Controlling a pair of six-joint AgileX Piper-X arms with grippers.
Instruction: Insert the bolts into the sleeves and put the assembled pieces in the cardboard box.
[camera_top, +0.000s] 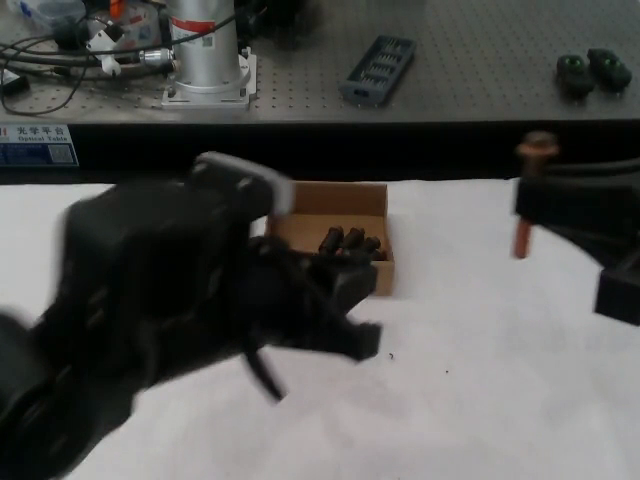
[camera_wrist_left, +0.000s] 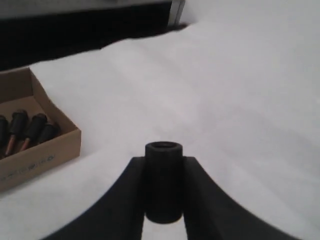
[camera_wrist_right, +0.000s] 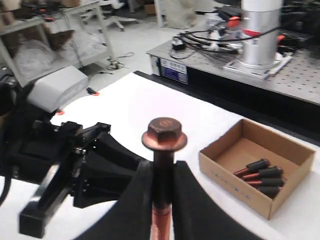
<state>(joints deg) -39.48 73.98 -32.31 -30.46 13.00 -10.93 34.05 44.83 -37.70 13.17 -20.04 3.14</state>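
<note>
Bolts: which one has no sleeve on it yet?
The copper bolt gripped upright in the right claw; the assembled pieces in the cardboard box are all sleeved in black.

black sleeve (camera_wrist_left: 164, 185) in left pincer (camera_wrist_left: 164, 162), copper bolt (camera_wrist_right: 164, 136) upright in right pincer (camera_wrist_right: 162, 169), assembled pieces (camera_wrist_right: 261, 176) in cardboard box (camera_wrist_right: 225, 172)

Box (camera_top: 340, 197) sits midway along cloth's back edge, pieces (camera_top: 350, 240) in its right half. Left gripper (camera_wrist_left: 164, 165), holding sleeve (camera_wrist_left: 164, 192), just before it; right gripper (camera_wrist_right: 162, 172), holding bolt (camera_wrist_right: 164, 137), well off right.
</note>
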